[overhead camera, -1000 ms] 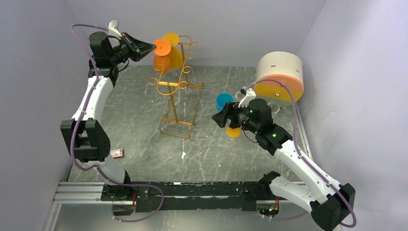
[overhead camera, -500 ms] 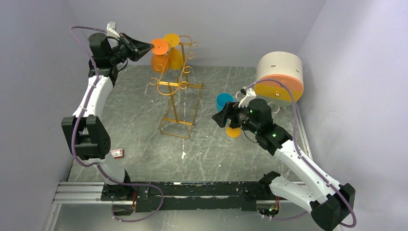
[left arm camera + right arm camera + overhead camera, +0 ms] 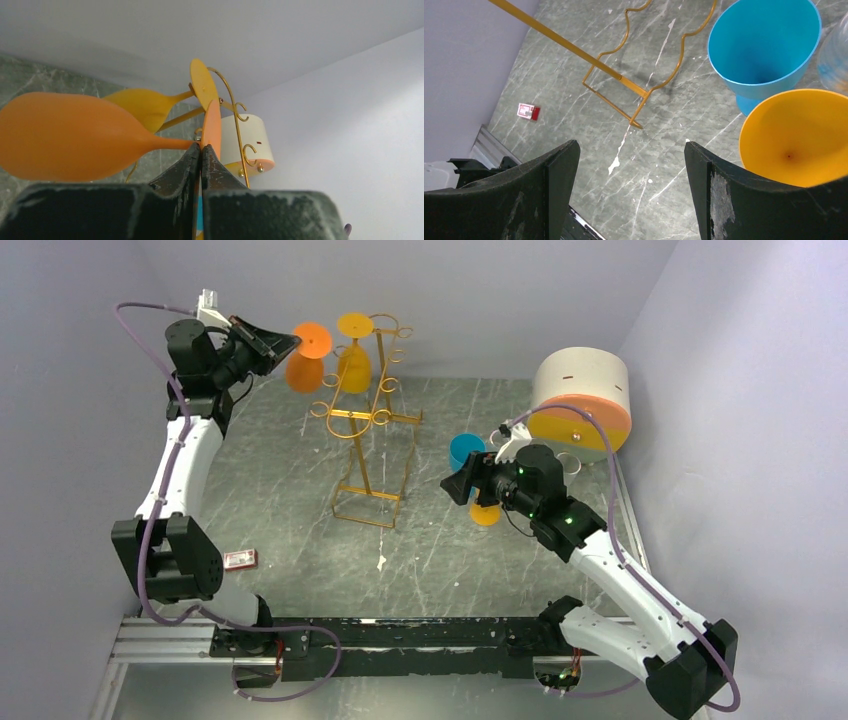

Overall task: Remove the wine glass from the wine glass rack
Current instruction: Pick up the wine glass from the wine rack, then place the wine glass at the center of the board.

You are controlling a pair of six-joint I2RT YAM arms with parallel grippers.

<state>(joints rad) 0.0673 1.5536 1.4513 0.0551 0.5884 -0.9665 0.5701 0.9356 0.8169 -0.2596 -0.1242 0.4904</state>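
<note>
My left gripper (image 3: 283, 343) is pinched tight on the orange wine glass (image 3: 303, 371) stem, holding it in the air just left of the wine glass rack (image 3: 360, 415). Right gripper (image 3: 458, 486) hangs wide apart, empty.

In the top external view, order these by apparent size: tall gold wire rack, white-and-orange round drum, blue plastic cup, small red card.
1. tall gold wire rack, widest overall span
2. white-and-orange round drum
3. blue plastic cup, partly hidden
4. small red card
The rack's top stands nearer the camera, so first place is unsure.
</note>
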